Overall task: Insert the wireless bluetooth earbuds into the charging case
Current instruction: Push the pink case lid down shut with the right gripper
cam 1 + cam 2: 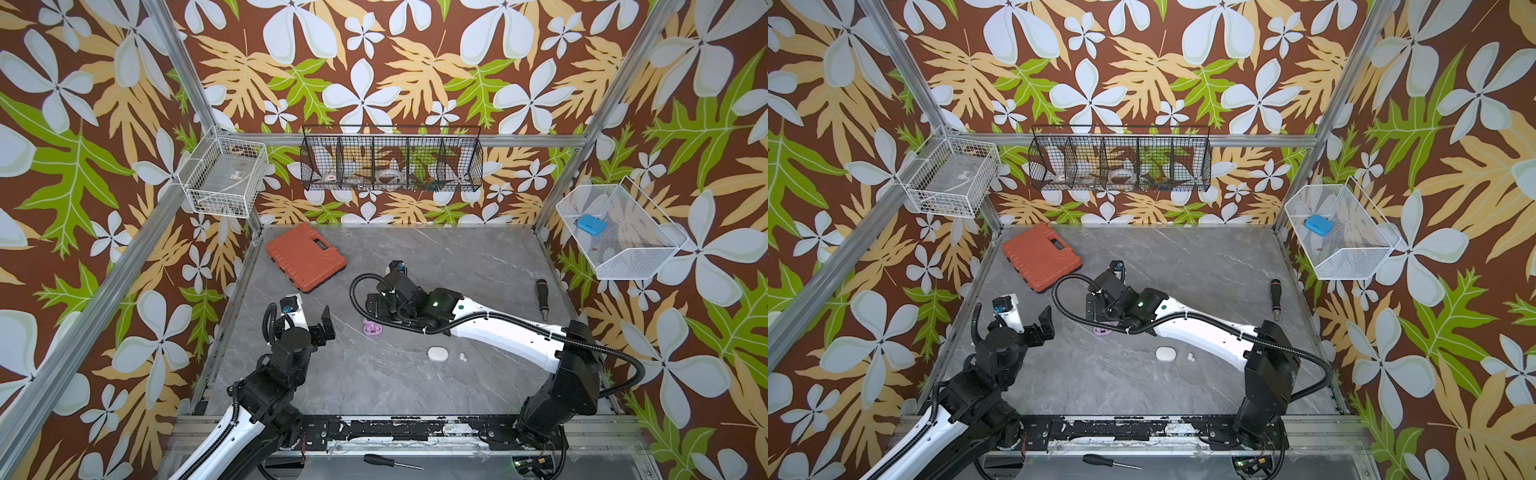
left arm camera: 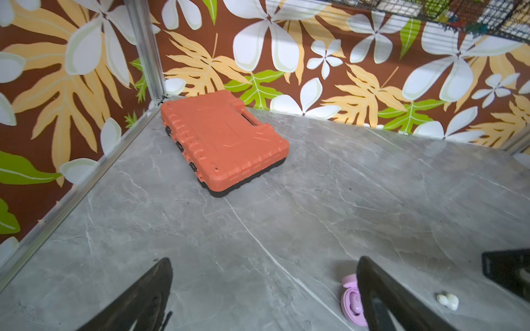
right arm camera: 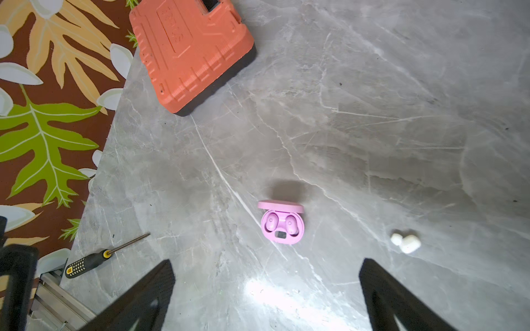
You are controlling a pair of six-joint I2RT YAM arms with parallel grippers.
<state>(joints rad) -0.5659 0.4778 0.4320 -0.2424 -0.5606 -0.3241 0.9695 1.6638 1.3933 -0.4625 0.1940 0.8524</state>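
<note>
An open lilac-pink charging case (image 3: 282, 229) stands on the grey table with its lid up, and two pink earbuds (image 3: 271, 222) are seated in its wells. Two white earbuds (image 3: 405, 243) lie loose beside it on the table. A closed white case (image 1: 439, 354) rests close to these white buds (image 1: 462, 356). My right gripper (image 3: 266, 298) hangs open and empty above the table, just short of the pink case (image 1: 372, 328). My left gripper (image 2: 263, 298) is open and empty too, with the pink case (image 2: 351, 303) partly hidden behind one finger.
An orange tool case (image 1: 305, 257) lies at the back left of the table. A black-handled screwdriver (image 1: 541, 297) lies near the right edge, and another one (image 1: 384, 460) lies on the front rail. Wire baskets (image 1: 390, 160) hang on the walls.
</note>
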